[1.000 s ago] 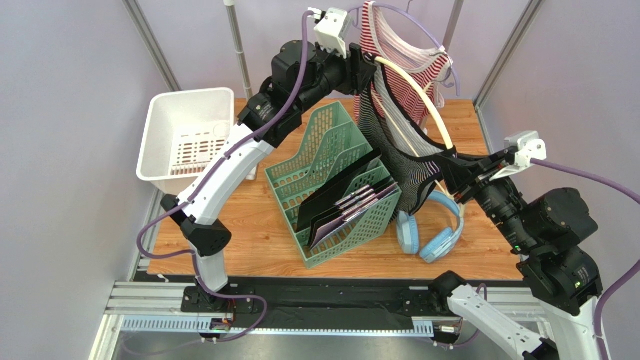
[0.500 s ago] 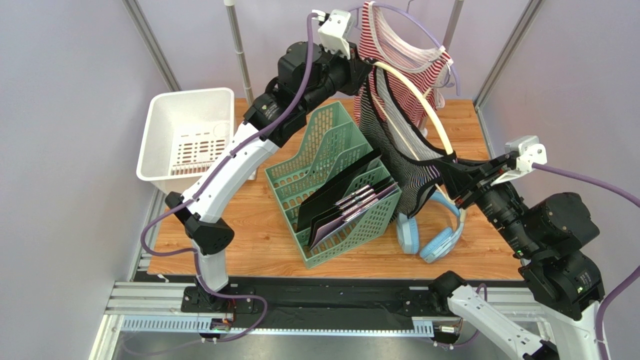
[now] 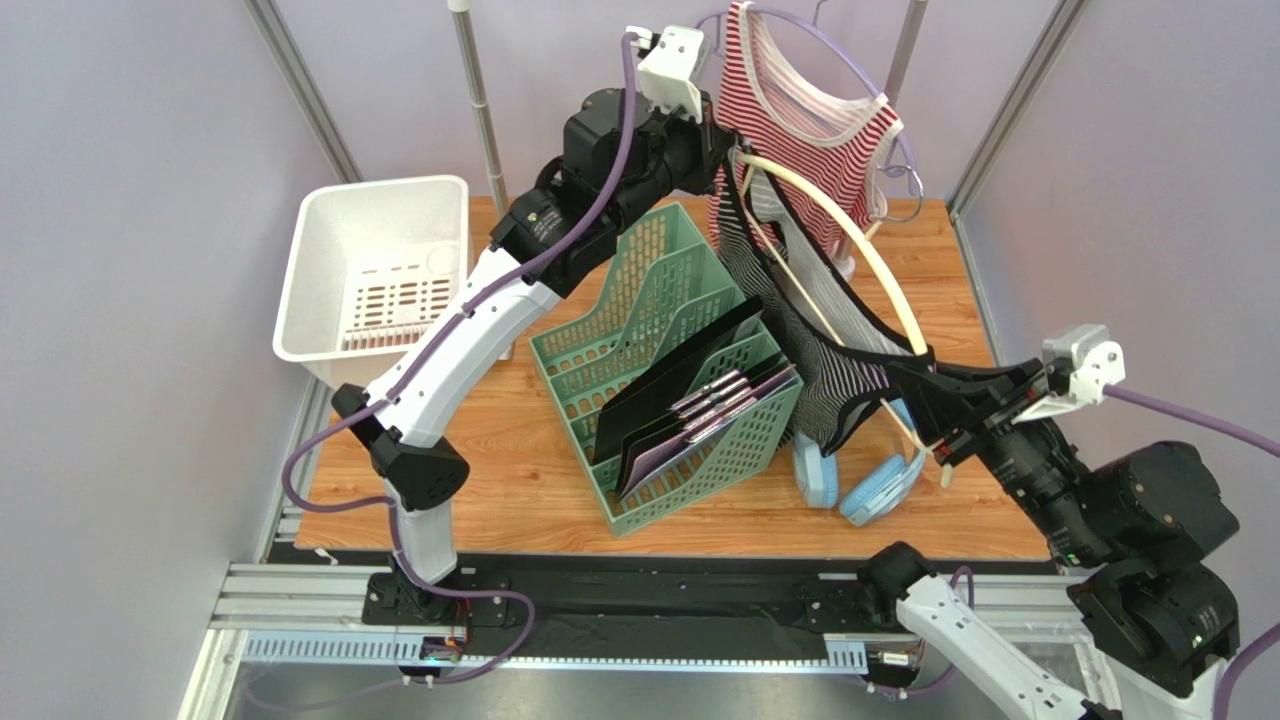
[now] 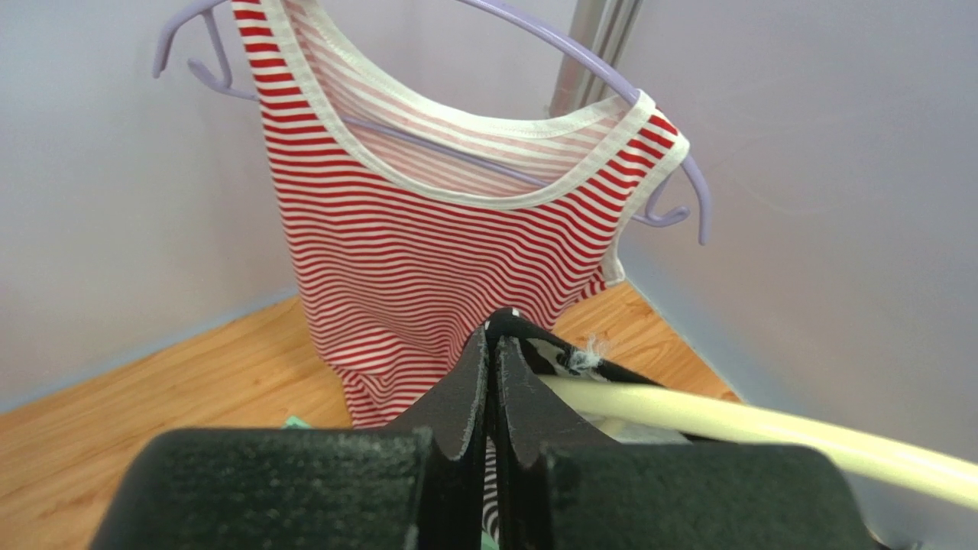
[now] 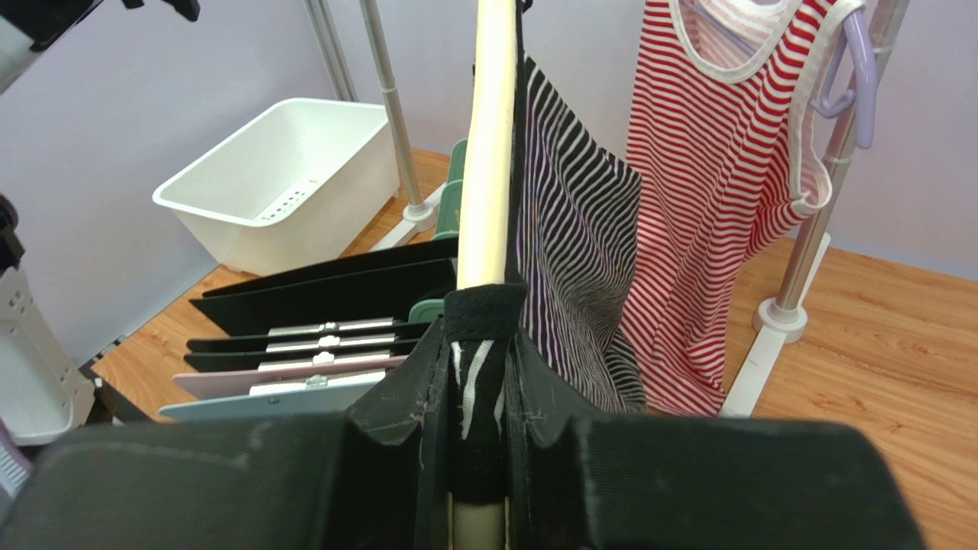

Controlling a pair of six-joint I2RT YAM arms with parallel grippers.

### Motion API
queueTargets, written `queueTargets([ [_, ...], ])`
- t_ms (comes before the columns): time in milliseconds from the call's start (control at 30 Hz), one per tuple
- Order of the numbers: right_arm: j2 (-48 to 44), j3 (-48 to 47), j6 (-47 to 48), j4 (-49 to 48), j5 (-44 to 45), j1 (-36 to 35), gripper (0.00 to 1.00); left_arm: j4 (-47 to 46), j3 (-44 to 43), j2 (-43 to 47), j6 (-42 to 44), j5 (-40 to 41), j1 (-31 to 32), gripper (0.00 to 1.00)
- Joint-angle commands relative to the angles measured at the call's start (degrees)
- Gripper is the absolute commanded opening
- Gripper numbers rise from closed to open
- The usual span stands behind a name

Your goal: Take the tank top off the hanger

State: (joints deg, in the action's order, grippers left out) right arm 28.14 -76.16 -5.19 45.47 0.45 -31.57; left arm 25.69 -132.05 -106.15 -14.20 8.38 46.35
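Pale lavender walls enclosed a wooden tabletop, seen from above.

1. At the left of the top view, a white plastic bin with a slotted floor stood tilted at the table's left edge.
2. To its right, the left gripper was raised at the upper centre of the frame. Its jaws were pressed fully together, and the wrist view showed them pinching the black trim of the black-and-white striped tank top just beside the upper end of the cream curved hanger.
3. Below that gripper, a green mesh file organiser occupied the centre of the table and held dark folders leaning in its slots.
4. The striped tank top hung on the cream hanger, stretched diagonally from the upper centre down to the lower right, above the organiser's right side.
5. Behind it, at the top of the frame, a red-and-white striped tank top hung on a lavender plastic hanger.
6. Light blue headphones lay on the table right of the organiser, partly under the garment.
7. At the lower right, the right gripper was set narrow, clamped on a fold of the striped tank top wrapped over the lower end of the cream hanger.
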Motion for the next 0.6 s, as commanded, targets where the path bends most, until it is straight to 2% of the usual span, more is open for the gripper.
queueTargets([
  [0, -3.4, -0.2, -1.9, -0.1, -3.0, -0.1, 0.00, 0.1, -2.3, 0.3, 2.1, 5.1, -0.4, 0.00],
  [333, -6.6, -2.3, -3.2, -0.9, -2.4, 0.0, 0.00, 1.7, 0.2, 0.5, 2.3, 6.6, -0.5, 0.00],
  [567, -9.2, -0.9, -3.9, -4.9, -0.6, 0.0, 0.00, 4.0, 0.8, 0.5, 2.2, 8.1, -0.5, 0.00],
])
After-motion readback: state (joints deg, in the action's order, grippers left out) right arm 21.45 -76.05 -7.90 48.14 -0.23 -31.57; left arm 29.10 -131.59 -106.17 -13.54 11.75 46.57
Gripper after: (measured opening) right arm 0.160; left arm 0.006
